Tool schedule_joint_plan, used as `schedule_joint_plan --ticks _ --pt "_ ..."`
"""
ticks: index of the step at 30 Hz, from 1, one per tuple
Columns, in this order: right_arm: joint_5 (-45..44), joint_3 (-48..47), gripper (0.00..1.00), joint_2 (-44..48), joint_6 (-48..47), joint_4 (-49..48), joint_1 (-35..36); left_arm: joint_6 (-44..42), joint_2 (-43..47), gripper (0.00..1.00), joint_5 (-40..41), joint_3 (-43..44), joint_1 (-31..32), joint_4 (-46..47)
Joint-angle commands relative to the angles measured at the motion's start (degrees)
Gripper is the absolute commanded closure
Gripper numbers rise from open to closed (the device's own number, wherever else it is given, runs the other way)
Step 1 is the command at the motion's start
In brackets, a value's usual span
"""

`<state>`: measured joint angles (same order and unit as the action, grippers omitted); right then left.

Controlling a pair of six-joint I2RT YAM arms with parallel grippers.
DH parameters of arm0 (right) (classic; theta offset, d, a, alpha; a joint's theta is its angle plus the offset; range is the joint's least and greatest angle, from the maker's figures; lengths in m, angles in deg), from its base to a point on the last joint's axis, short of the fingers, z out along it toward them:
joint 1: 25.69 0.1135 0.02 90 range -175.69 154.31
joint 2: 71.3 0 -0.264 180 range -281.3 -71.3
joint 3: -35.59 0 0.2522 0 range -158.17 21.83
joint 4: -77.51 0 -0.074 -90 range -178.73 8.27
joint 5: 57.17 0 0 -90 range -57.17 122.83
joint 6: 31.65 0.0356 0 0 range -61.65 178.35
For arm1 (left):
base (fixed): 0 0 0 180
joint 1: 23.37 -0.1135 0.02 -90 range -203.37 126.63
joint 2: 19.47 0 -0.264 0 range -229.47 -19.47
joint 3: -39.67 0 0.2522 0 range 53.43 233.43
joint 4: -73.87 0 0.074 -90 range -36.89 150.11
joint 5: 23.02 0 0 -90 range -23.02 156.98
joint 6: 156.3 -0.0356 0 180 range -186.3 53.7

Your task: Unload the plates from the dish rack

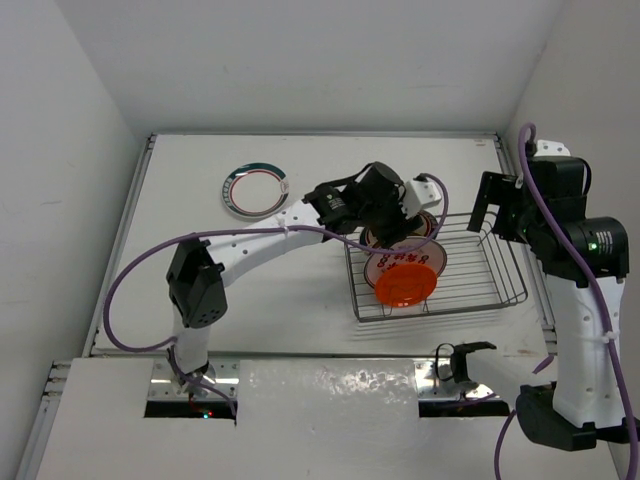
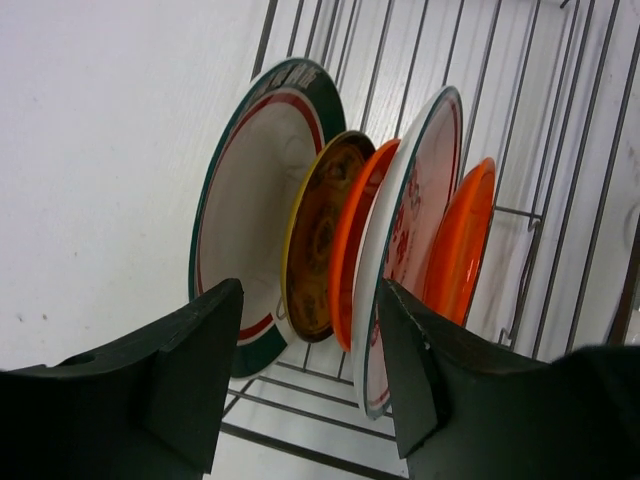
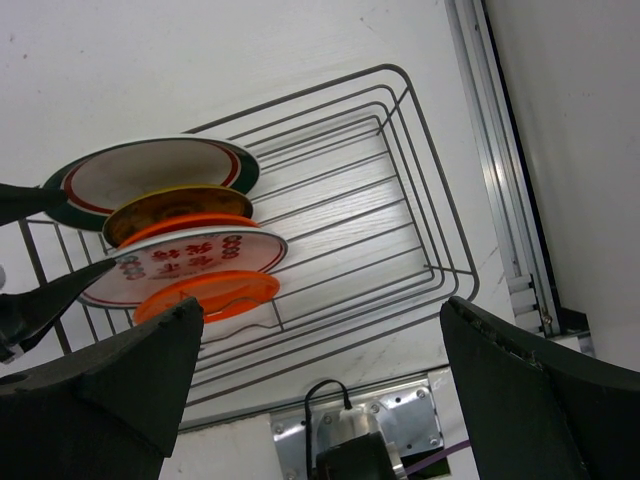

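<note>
One teal-rimmed plate [image 1: 254, 191] lay flat on the desk [image 1: 280, 310], well left of the dish rack [image 1: 490, 285]. Five plates [image 3: 180, 255] stood on edge at the rack's left end, so most of the unload looked undone. Left arm [image 1: 250, 248] reached over the rack's far-left corner, wrist pitched down, left jaws apart and lined up on the yellow plate [image 2: 318, 240] and its orange neighbour [image 2: 352, 250], clamped on nothing visible. Right arm [image 1: 585, 290] hung just off the rack's right side, right jaws wide apart, empty.
</note>
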<state>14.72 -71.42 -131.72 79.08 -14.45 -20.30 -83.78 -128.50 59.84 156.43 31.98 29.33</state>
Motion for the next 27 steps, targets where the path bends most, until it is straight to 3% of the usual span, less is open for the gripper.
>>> schedule_joint_plan --ticks 1,5,11,14,16,19,27 --pt "-0.7 -0.26 0.01 0.57 -0.69 -0.36 0.15 -0.02 -1.35 0.47 -1.13 3.43 1.07 1.26" --pt "-0.26 -0.18 0.01 0.4 -1.13 -0.63 0.15 -0.72 -3.64 0.61 0.72 4.05 2.39 0.9" --pt "-0.17 0.18 0.01 0.31 -1.66 -0.98 0.15 -1.42 -5.13 0.64 4.49 4.4 4.24 0.2" --pt "-0.09 0.7 0.01 0.48 -1.75 -1.15 0.15 -1.51 -4.96 0.63 5.11 4.84 4.59 -0.41" --pt "0.0 1.05 0.01 0.66 -1.75 -1.33 0.15 -1.42 -4.44 0.5 5.82 5.45 4.94 -1.03" --pt "0.35 1.58 0.01 0.66 -1.49 -1.59 0.15 -1.51 -3.47 0.5 5.73 5.11 5.29 -0.51" --pt "0.88 1.14 0.01 0.48 -1.57 -1.77 0.24 -2.04 -4.79 0.86 9.16 4.67 5.56 0.46"
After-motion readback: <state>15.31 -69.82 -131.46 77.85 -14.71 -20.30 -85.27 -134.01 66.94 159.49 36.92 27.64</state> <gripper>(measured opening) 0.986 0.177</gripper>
